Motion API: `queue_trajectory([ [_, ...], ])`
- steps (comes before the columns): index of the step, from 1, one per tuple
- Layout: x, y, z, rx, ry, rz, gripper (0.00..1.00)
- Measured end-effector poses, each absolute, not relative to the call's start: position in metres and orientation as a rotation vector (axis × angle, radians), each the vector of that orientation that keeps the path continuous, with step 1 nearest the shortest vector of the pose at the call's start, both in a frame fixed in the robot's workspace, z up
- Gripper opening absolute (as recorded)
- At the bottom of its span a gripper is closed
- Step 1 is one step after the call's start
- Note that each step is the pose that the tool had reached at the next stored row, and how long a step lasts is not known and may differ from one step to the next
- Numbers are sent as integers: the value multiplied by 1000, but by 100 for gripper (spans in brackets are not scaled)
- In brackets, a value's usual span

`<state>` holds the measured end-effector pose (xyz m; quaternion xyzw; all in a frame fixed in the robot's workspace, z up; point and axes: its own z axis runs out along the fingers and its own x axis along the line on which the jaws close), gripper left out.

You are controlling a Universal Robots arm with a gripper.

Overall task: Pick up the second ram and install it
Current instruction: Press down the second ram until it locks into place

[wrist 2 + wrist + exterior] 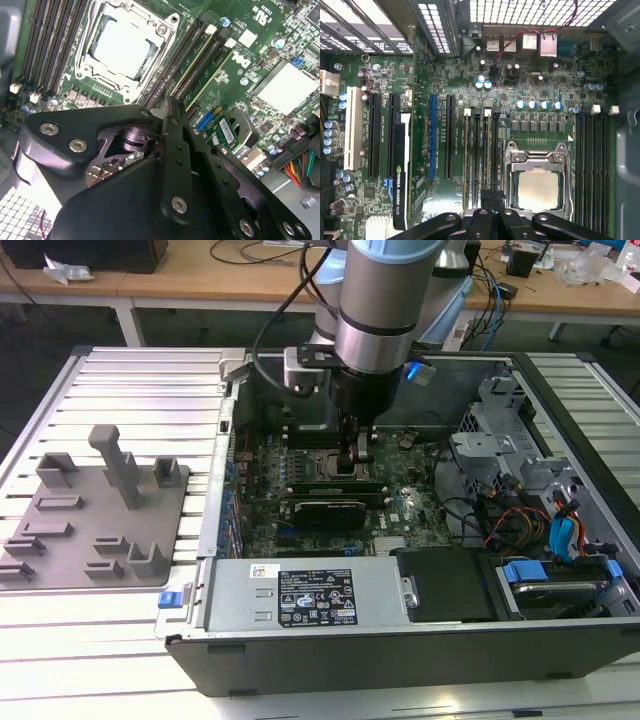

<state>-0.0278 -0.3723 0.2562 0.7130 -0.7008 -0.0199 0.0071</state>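
The open computer case lay on the tabletop, with a parts fixture beside it toward the exterior view's left. Inside, the gripper stood over the motherboard, above the memory slots between the processor socket and the graphics card. Drive cables lay toward the exterior view's right.

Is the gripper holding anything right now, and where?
No, nothing: the gripper sits low over the memory slots beside the processor socket, fingertips together.
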Motion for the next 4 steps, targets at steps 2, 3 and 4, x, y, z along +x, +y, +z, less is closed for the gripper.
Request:
queue_trajectory([
  [2, -28, -372, 256, 2230, -2192, -62, 8],
  [3, -28, -372, 256, 2230, -2192, -62, 8],
  [4, -28, -372, 256, 2230, -2192, -62, 8],
])
